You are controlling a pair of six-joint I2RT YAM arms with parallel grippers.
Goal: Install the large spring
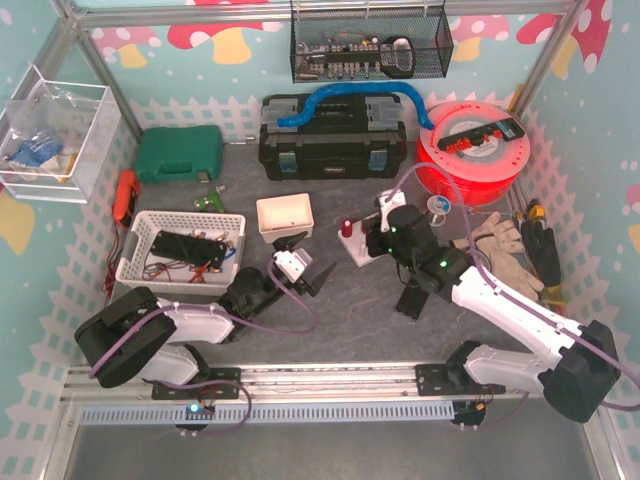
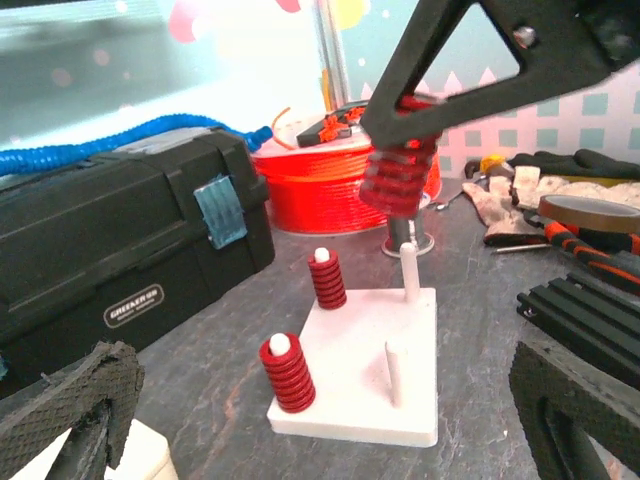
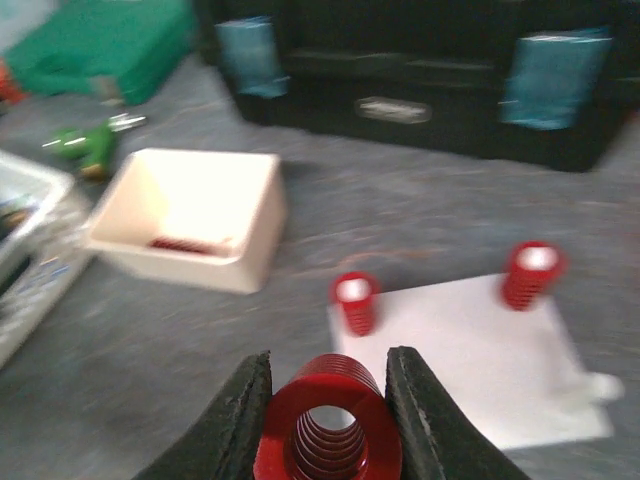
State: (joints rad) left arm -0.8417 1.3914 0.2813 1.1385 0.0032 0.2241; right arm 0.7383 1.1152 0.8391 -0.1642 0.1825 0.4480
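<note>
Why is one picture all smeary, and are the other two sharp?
Right wrist view: smeared all over, the toolbox label unreadable, only the large spring near the lens fairly clear. Left wrist view: the white base is crisp, the near pads in the corners soft. Top external view: sharp and evenly lit.

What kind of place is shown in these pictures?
Probably a small robot test cell set up like a workshop bench: a black plastic toolbox, a red cable reel and grey work gloves lie on a dark table enclosed by an aluminium frame with cartoon mushroom walls.
</note>
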